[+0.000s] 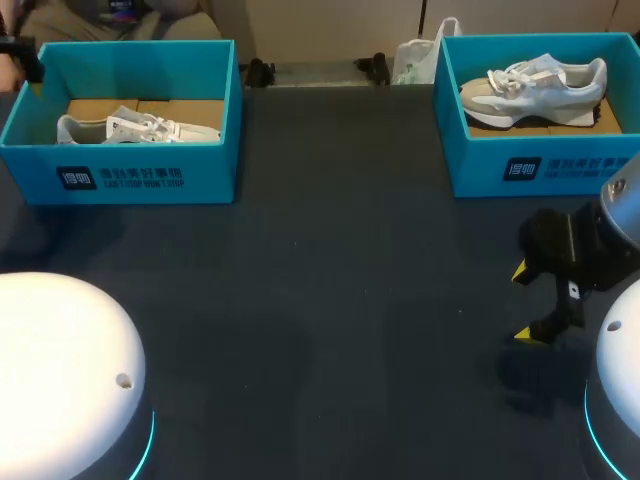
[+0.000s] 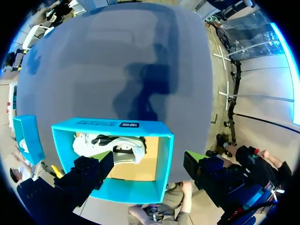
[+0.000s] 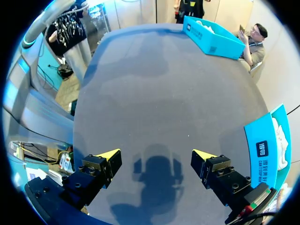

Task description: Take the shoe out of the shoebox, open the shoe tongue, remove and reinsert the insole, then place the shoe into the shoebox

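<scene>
My left gripper (image 2: 147, 161) hangs over the left box (image 2: 162, 161) with its fingers spread wide and nothing held. The box's open top lies below and between them. The white shoe (image 2: 115, 146) is inside that box on the cardboard floor. It sits just ahead of the fingers, nearer to one finger than the other, and neither finger touches it. The dark table (image 1: 330, 280) stretches away ahead of this gripper beyond the box's labelled wall.

My right gripper (image 3: 156, 158) is also open. Its two yellow tips stand well apart with only bare tabletop under the gap, and its own shadow falls straight beneath it. The right box (image 1: 540, 165) sits off to one side of this gripper, past the outer finger, and does not touch it. The grey-and-white shoe (image 1: 535, 88) rests inside that box, sole down, well clear of the fingers. From the right wrist, the left box shows far ahead across the table.
</scene>
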Motion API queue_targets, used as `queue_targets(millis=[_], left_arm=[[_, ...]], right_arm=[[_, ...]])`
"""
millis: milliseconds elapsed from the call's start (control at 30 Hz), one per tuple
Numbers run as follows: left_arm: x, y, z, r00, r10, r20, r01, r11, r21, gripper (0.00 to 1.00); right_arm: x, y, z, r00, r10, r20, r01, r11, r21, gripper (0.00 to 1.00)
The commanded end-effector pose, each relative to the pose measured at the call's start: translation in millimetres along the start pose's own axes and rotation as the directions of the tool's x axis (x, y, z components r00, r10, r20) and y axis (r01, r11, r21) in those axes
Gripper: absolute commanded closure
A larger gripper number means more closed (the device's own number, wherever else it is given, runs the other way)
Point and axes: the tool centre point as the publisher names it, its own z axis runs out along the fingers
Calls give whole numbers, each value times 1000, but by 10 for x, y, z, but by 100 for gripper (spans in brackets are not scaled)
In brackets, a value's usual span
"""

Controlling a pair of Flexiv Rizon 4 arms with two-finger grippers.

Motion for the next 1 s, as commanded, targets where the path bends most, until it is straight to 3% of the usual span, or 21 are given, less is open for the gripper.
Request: queue_targets(millis=[33,167,233,300,400,467,567,700,1000], left_arm=[[3,-58,-32,1000,0,-2,-1,1000,-10,0],[3,-58,-32,1000,0,-2,-1,1000,-10,0],[3,-58,-32,1000,0,-2,-1,1000,-10,0],[3,-58,-32,1000,0,-2,-1,1000,-10,0],[3,-58,-32,1000,0,-2,-1,1000,-10,0],[3,-58,-32,1000,0,-2,-1,1000,-10,0],[3,-58,-32,1000,0,-2,-1,1000,-10,0],[3,-58,-32,1000,0,-2,-1,1000,-10,0],[3,-58,-32,1000,0,-2,-1,1000,-10,0]], right_arm=[[16,-3,0,1000,0,3,0,1000,2,0],[-283,136,-178,999,36,38,-38,998,44,0],[-479,177,-277,992,123,40,-125,991,56,0],[-712,225,-368,972,230,43,-233,966,108,0],[-1016,279,-487,941,332,69,-339,932,125,0],[-1231,295,-533,902,425,81,-433,883,183,0],[-1454,287,-647,865,491,102,-502,844,190,0],[-1638,251,-922,825,539,171,-565,800,200,0],[-1638,251,-922,825,539,171,-565,800,200,0]])
